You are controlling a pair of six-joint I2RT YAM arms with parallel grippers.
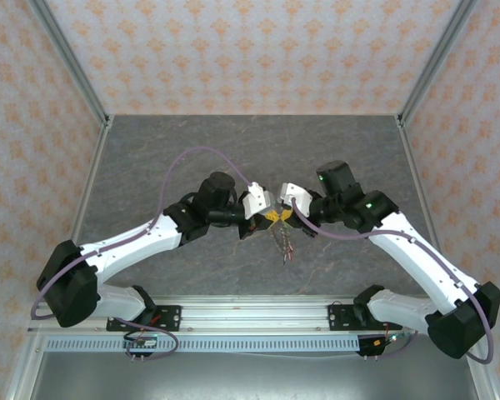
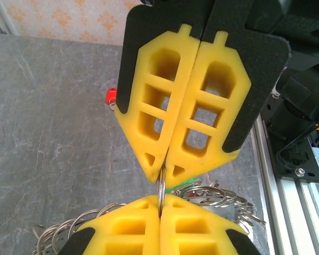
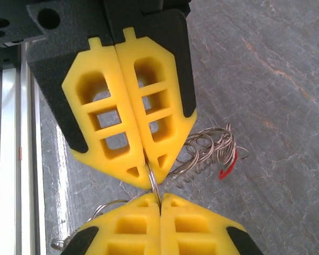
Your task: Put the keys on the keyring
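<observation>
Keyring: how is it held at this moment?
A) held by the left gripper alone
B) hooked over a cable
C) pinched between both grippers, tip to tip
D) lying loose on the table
C: the left gripper and right gripper are both shut on the keyring, tips facing.

This is a robotics lab test cell, not a lived-in room: a grey stone-patterned tabletop [image 1: 192, 150] is boxed in by flat panels of peach patterned wallpaper [image 1: 250, 50] set in bare aluminium corner posts [image 1: 71, 58]. Two white-and-black robot arms [image 1: 133, 242] are bolted to a slotted aluminium rail [image 1: 250, 315], beside small exposed circuit boards [image 1: 142, 342] and loose purple cables [image 1: 204, 150].
</observation>
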